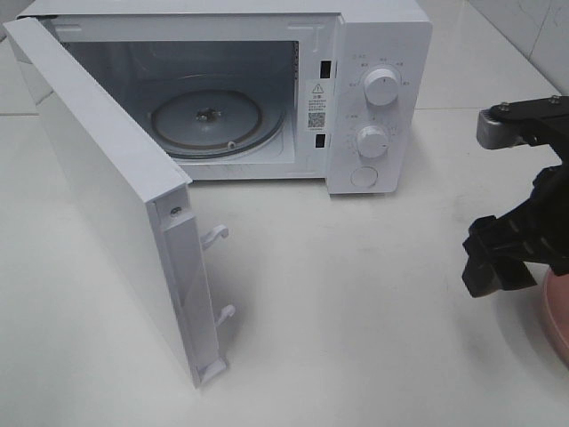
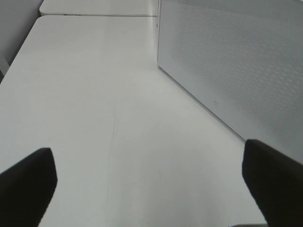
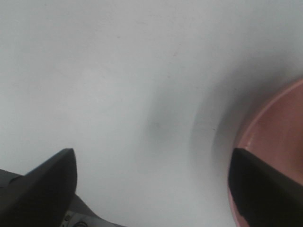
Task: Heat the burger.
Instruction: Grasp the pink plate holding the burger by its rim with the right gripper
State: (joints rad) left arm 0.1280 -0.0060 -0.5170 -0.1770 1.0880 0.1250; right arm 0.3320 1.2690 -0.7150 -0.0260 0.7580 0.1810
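Right end effector jaws apart, pink plate cut off, microwave open

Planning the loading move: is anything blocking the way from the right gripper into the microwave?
Nothing visible: the microwave door stands wide open, its turntable is bare. The burger itself is out of view.

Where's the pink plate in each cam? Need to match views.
Exterior high: pink plate cut off at the right edge, low.
Left wrist: not in it.
Right wrist: its rim shows partly behind a fingertip of the right gripper.
Shared landmark: the white tabletop, in all three.
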